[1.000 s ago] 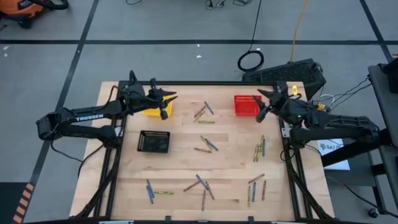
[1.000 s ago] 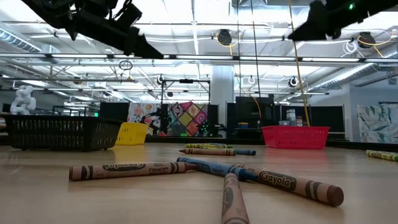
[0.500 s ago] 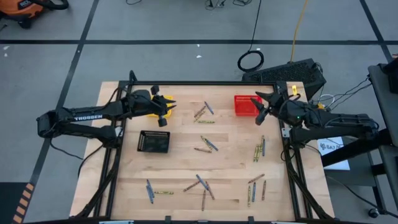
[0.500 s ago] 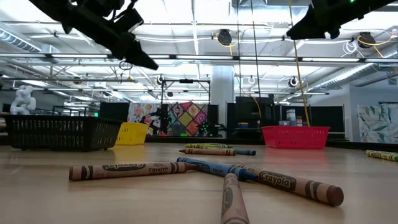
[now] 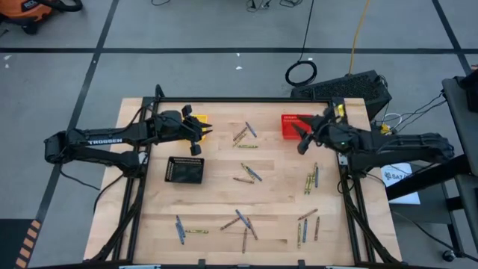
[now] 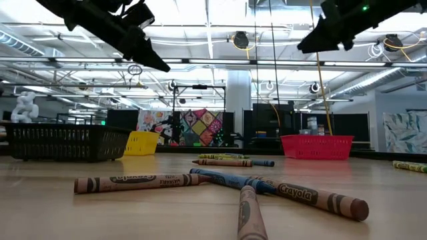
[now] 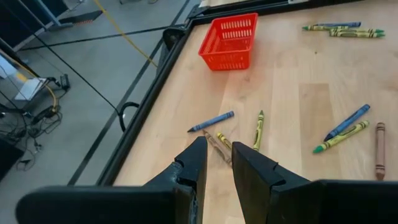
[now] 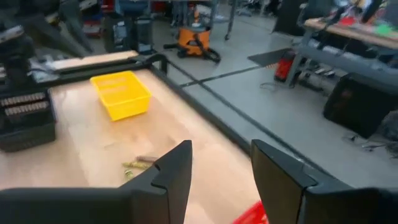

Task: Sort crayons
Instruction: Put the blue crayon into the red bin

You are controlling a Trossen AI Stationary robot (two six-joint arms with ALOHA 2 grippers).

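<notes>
Wrist-view floor beyond orange vacuum

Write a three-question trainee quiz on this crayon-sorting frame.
1. True or false: the left end effector holds a crayon.
2. Which basket does the right end effector hover beside? A yellow, B red, C black.
3. Fill in: the black basket holds ___ crayons.

Key: 1 false, the fingers have nothing between them. 2 B. 3 no.
</notes>
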